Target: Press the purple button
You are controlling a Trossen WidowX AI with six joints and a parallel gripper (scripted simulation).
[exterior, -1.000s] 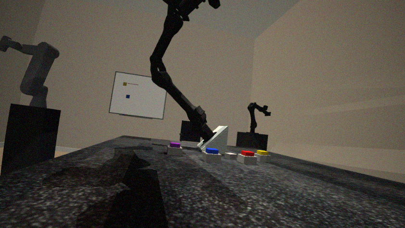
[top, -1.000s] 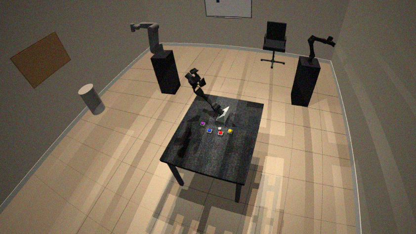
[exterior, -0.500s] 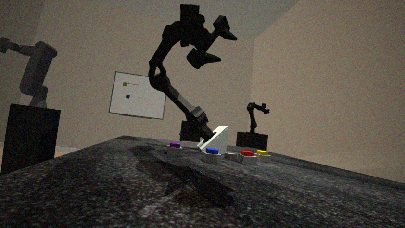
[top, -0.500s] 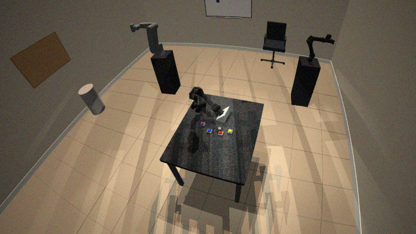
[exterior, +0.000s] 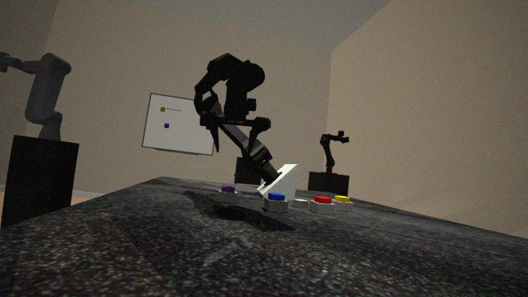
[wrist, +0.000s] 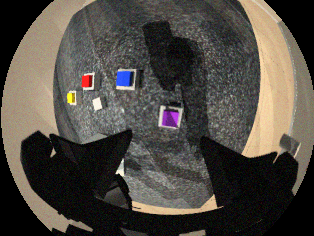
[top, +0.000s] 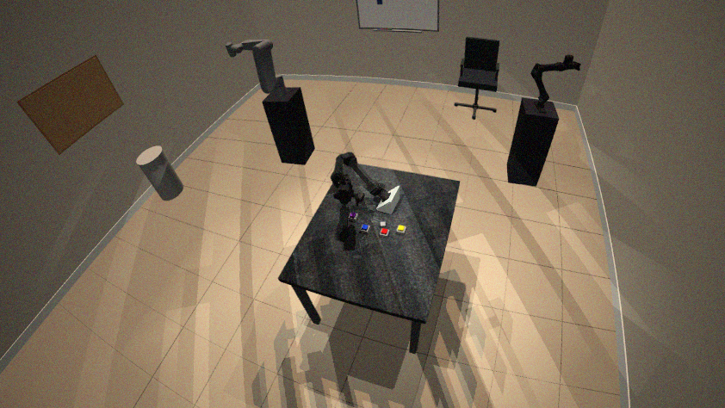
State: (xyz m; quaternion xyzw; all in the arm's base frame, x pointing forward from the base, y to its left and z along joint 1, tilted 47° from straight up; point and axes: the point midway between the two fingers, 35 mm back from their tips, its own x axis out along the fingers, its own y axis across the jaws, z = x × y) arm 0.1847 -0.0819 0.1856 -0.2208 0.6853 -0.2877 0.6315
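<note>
The purple button (top: 352,215) (exterior: 227,188) (wrist: 170,118) sits in a pale square housing on the dark table (top: 405,273) (exterior: 184,258). Its cap stands up out of the housing. My gripper (exterior: 232,151) (wrist: 166,137) is open and empty, pointing down, with its fingertips well above the table. In the wrist view the purple button shows just beyond the gap between the fingertips. Nothing touches the button.
The blue button (top: 364,227) (exterior: 276,196) (wrist: 124,78) is nearest the purple one. The red button (top: 384,231) (exterior: 322,200) (wrist: 87,80), yellow button (top: 401,228) (exterior: 342,198) (wrist: 71,98) and small white block (top: 382,223) (exterior: 300,202) (wrist: 97,103) lie farther off. A white wedge (top: 390,207) (exterior: 288,186) stands by the arm's base.
</note>
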